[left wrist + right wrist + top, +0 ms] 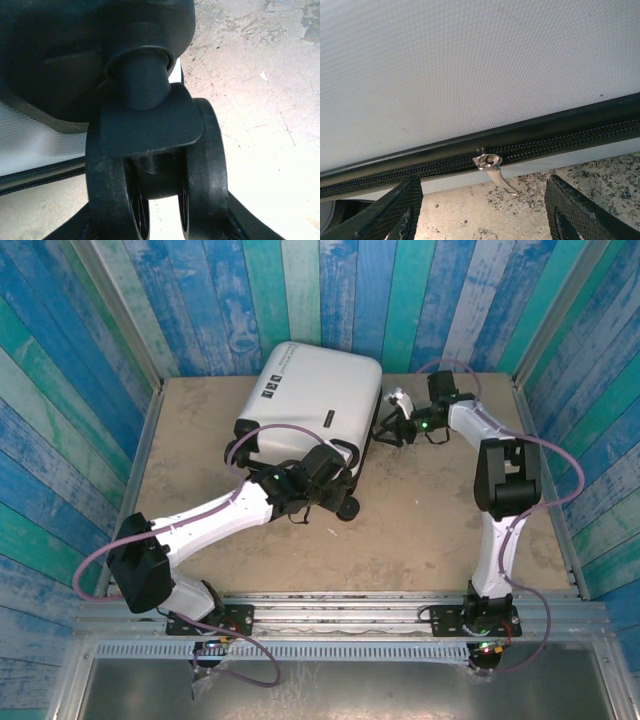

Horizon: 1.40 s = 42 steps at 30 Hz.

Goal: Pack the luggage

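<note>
Left pincer (333, 488) is at the suitcase's (310, 400) near corner. Its black fingers (250, 223) are closed partway against both sides of a twin black wheel (207, 165), which fills the gap between them. The wheel's stem rises into a black corner housing, with pale shell beside it.

The right pincer (484, 200) stands wide, its two mesh-textured fingers (402, 210) well apart high above the speckled surface (430, 520). Between them, touching neither, hangs a small silver zipper pull (495, 176). It dangles from the black zipper (560, 142) that runs along the suitcase's side. In the overhead view this pincer (390, 430) is right beside the suitcase's right flank, toward the far edge of the surface.

The suitcase is white with black trim. It lies flat with its two halves together, in the far half of the surface and a little left of the middle. It is turned slightly, with its wheels toward the near edge.
</note>
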Each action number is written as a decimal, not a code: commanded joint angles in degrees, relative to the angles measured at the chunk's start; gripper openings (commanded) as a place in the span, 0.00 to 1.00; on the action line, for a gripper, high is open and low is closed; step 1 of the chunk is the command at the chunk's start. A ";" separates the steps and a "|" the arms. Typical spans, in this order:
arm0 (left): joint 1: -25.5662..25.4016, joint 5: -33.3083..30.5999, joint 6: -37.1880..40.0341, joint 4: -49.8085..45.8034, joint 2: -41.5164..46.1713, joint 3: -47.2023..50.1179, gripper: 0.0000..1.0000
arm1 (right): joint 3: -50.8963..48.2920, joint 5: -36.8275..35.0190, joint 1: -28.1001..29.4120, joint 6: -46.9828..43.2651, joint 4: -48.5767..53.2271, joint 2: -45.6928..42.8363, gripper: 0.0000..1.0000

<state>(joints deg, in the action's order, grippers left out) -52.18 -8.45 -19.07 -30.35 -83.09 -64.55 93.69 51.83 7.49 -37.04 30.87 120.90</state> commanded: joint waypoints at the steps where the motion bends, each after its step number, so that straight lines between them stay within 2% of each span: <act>1: -2.22 12.74 7.15 2.57 4.23 -1.68 0.00 | 0.33 -0.13 0.73 1.52 3.87 1.01 0.67; 8: -3.06 14.16 8.52 0.87 5.13 -0.50 0.00 | -1.45 -5.47 1.48 4.27 3.33 1.26 0.65; 15: -3.22 14.86 8.68 1.23 7.50 1.52 0.00 | 0.55 -6.74 1.46 4.61 2.98 1.95 0.65; 22: -3.23 14.45 8.77 1.42 8.58 2.15 0.00 | 5.51 -4.01 1.65 3.89 6.04 5.04 0.62; 32: -3.28 13.98 9.23 1.48 8.45 2.33 0.00 | 4.48 -2.21 3.21 0.95 8.33 3.44 0.51; 35: -3.28 13.82 9.14 1.52 8.84 2.57 0.00 | 3.82 0.63 3.56 1.35 7.36 2.81 0.45; 38: -3.27 13.38 9.06 1.39 9.54 3.02 0.00 | 3.43 0.99 4.02 2.54 6.39 2.40 0.28; 40: -3.28 13.04 9.03 1.17 10.02 3.20 0.00 | 3.11 0.70 4.03 3.40 6.24 1.95 0.14; 42: -3.27 12.77 8.91 1.13 10.58 3.53 0.00 | 2.21 -1.08 4.03 4.51 5.52 1.01 0.05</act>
<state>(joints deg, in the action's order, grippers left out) -52.18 -5.45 -16.23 -30.50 -78.91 -61.23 96.57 49.74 8.88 -33.89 39.31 124.49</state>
